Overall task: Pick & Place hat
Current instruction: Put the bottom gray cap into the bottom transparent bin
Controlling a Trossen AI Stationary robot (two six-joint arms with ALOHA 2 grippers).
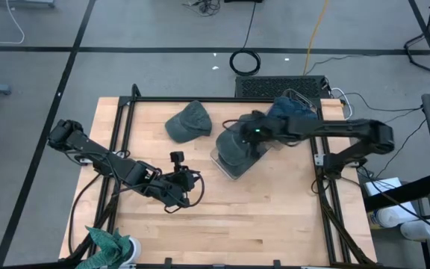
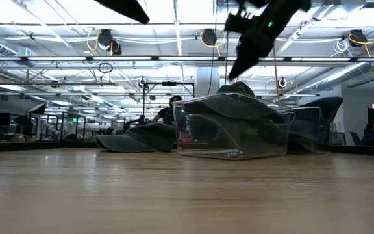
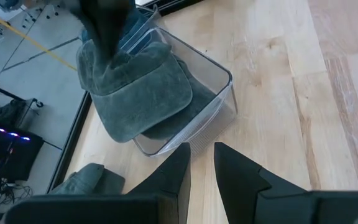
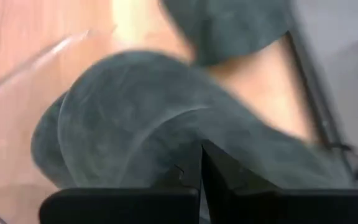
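A dark green hat [image 1: 237, 146] lies in and over a clear plastic bin [image 1: 226, 170] at the table's middle right, its brim [image 3: 143, 93] spread across the bin's rim. My right gripper [image 1: 254, 134] reaches in from the right and is shut above this hat. A second green hat [image 1: 187, 122] rests on the table to the left of the bin. My left gripper [image 1: 192, 183] hovers near the table's middle, slightly open, pointing at the bin [image 3: 219, 93] and touching nothing. My right gripper [image 4: 201, 165] slants down from above and from the right [image 2: 236, 70]. Whether any of the hat's cloth is between its two fingers, one layer or several, I cannot tell. The hat [image 2: 239, 104] rests on the bin, its top bunched up toward the fingers.
A second clear bin with blue hats [image 1: 293, 108] stands by the far right corner, behind the first. A teal cloth thing [image 1: 110, 243] sits at the near left edge. A black frame [image 1: 125, 112] borders the table. Bare wood lies near and right of my left gripper.
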